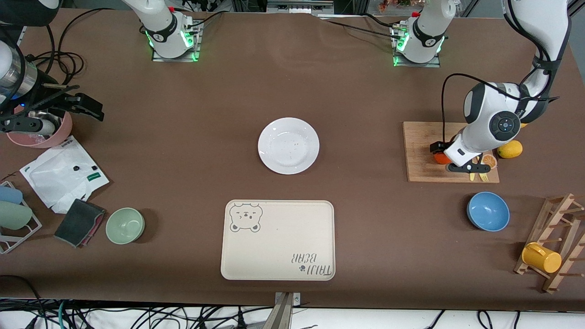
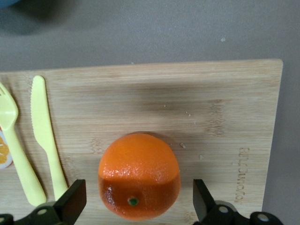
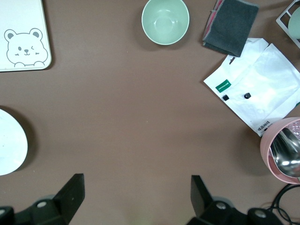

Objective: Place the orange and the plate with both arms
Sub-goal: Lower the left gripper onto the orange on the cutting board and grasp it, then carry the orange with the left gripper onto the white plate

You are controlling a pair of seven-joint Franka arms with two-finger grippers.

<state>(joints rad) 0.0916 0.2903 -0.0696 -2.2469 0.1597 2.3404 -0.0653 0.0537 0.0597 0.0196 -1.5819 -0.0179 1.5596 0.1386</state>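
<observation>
Orange (image 2: 139,176) sits between left end effector (image 2: 139,201) open fingers.

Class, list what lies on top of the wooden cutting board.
On the wooden cutting board: a round orange between the open left gripper fingers, a yellow plastic knife, fork and an orange slice. The arm hides part.

High front camera faces robots; wrist cameras look straight down.

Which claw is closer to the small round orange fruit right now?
Left. The left claw straddles the small round orange fruit on the wooden cutting board; the right claw hangs at the right arm's table end.
</observation>
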